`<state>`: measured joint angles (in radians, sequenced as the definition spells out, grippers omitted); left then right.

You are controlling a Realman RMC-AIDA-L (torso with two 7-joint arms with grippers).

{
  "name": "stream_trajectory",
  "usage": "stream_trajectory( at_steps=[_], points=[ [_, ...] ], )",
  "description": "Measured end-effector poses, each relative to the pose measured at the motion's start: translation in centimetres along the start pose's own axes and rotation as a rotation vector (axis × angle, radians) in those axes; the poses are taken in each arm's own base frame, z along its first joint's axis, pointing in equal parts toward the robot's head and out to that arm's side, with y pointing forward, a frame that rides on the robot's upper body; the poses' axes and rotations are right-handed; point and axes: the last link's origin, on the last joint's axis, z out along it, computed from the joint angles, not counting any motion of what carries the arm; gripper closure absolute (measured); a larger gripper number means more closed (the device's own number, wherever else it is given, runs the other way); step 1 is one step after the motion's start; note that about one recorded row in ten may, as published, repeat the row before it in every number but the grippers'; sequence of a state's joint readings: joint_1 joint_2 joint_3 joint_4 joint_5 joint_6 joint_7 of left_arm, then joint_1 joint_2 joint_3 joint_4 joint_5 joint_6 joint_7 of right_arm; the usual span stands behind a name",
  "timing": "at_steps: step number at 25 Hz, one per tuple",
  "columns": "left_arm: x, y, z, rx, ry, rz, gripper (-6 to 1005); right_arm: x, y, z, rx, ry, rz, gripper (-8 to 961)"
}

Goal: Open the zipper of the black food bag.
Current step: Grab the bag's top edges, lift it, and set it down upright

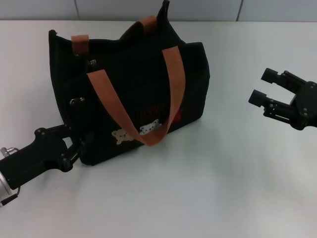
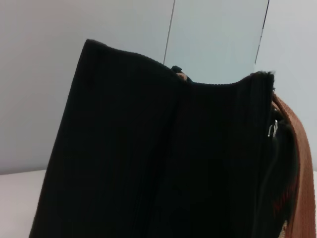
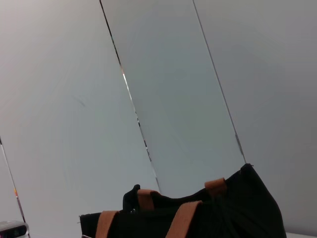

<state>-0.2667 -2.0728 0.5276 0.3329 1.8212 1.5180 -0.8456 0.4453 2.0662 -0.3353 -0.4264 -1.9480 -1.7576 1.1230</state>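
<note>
Black food bag upright on white table, centre-left of head view, long side angled toward 5 o'clock. Front orange-brown strap handle flopped down over the face, covering part of the bear patches and red print; black bag corner poking up at 12 o'clock. Zipper along top edge, looks closed; small silvery pull near the bag's 10 o'clock end, also glinting in left wrist view.

Left gripper low at 8 o'clock, pressed against bottom corner of the bag; fingers black on black, cannot tell if spread or pinching fabric. Likely there to brace or anchor the bag so it won't slide when the pull is dragged. Left wrist view filled by the bag's end panel, so very close.

Right gripper at 3 o'clock, well apart from bag, off the table, jaws spread with nothing between. Probably staged to come in for the pull.

Contents: none visible, top shut, interior hidden. Bag sides standing boxy, slight sag at the middle of the top. Opening not yet started, judging by the closed top.
</note>
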Motion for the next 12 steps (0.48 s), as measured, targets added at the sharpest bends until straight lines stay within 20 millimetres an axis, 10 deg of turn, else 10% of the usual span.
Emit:
stream_trajectory(
  at_steps=[12],
  points=[
    [0.21,0.16,-0.2,-0.005,0.021,0.0,830,0.11,0.05,-0.1,0.002,0.001,0.003,109]
  ],
)
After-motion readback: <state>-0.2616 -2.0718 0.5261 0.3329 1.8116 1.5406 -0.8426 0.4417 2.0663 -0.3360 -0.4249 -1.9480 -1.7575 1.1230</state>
